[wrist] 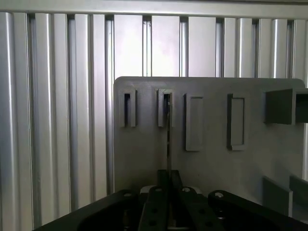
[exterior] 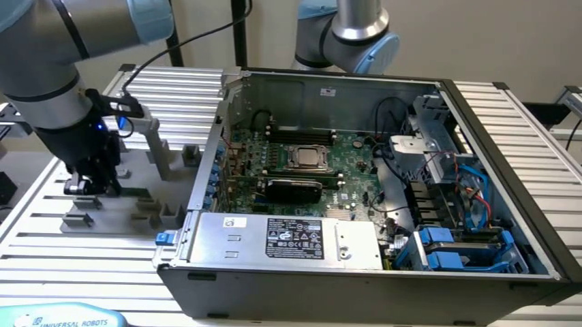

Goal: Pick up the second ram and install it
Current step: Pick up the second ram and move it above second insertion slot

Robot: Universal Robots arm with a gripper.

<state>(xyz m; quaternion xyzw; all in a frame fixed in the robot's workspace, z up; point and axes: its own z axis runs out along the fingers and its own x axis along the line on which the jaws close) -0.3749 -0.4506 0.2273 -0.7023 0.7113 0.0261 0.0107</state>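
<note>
The claw [exterior: 91,182] hangs over the grey fixture plate [exterior: 114,208] on the slatted tabletop [exterior: 54,266], at the exterior view's left of the open computer case [exterior: 364,85]. Its jaws pinch narrowly on the second ram [wrist: 169,139], seen edge-on, whose far end reaches a slotted block [wrist: 163,108] on the plate.

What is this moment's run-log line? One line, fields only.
gripper: jaws shut on second ram | second ram: edge-on, far end at grey fixture slot | install: not yet done
</note>
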